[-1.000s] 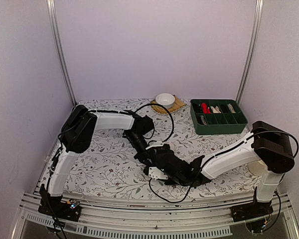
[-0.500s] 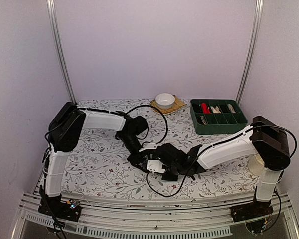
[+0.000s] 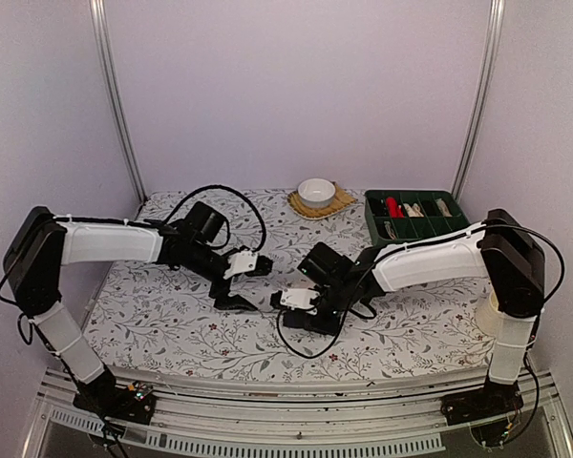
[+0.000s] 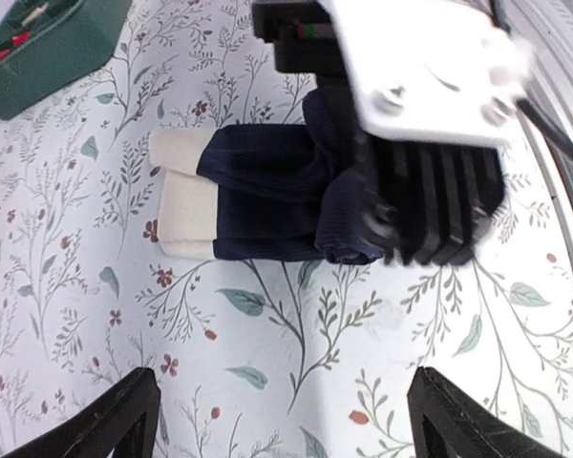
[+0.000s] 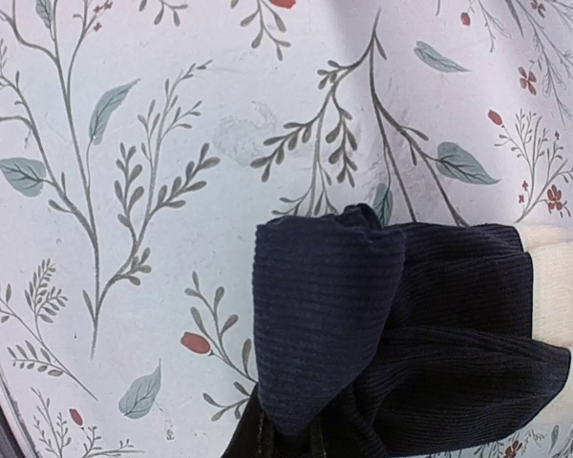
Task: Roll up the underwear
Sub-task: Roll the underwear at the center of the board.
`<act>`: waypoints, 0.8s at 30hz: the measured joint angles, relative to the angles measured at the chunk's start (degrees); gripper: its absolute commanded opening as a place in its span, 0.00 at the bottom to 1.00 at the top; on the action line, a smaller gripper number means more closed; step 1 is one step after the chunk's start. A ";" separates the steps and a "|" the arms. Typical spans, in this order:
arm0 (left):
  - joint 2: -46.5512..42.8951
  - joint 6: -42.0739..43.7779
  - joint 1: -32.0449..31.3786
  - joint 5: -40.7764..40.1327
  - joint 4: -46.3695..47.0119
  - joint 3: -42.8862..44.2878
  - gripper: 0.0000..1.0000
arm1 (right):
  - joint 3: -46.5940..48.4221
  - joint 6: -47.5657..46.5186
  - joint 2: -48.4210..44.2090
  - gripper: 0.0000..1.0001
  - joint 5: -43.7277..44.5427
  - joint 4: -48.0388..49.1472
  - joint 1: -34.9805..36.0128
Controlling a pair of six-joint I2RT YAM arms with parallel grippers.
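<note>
The underwear [image 4: 267, 196] is a dark navy ribbed bundle with a cream band [image 4: 184, 205] at one end, lying bunched on the floral table cover. My right gripper [image 5: 286, 444] is shut on a raised fold of the underwear [image 5: 334, 315] at its end away from the band. From above, my right gripper [image 3: 304, 305] covers most of the cloth. My left gripper [image 3: 247, 282] stands open to the left of the bundle, apart from it. In the left wrist view its fingertips [image 4: 124, 420] spread wide over bare cover, holding nothing.
A white bowl [image 3: 316, 191] sits on a woven mat [image 3: 340, 202] at the back. A green compartment tray [image 3: 418, 229] with small items stands back right. A black cable [image 3: 306, 348] loops on the cover in front of the right gripper. The metal front rail [image 3: 296, 405] lies near.
My left gripper has let go, opened wide and drawn back to the left. My right gripper has shut on the cloth and stayed almost in place.
</note>
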 measured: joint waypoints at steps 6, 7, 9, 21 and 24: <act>-10.16 7.26 0.37 -1.16 14.45 -15.89 0.90 | 11.15 0.90 6.08 0.04 -10.97 -9.11 -5.29; -11.26 9.09 0.11 -1.44 16.76 -18.34 0.88 | 12.70 1.05 7.17 0.04 -12.39 -10.34 -5.97; -12.68 11.96 -0.55 -2.01 20.68 -22.27 0.86 | 16.15 1.20 9.81 0.04 -15.89 -13.18 -7.13; -5.35 22.77 -11.30 -14.32 37.29 -27.19 0.58 | 24.94 -0.17 17.64 0.05 -31.80 -22.69 -11.32; -2.34 23.43 -12.07 -16.52 38.05 -24.94 0.58 | 24.94 -0.87 17.97 0.05 -34.75 -24.09 -11.34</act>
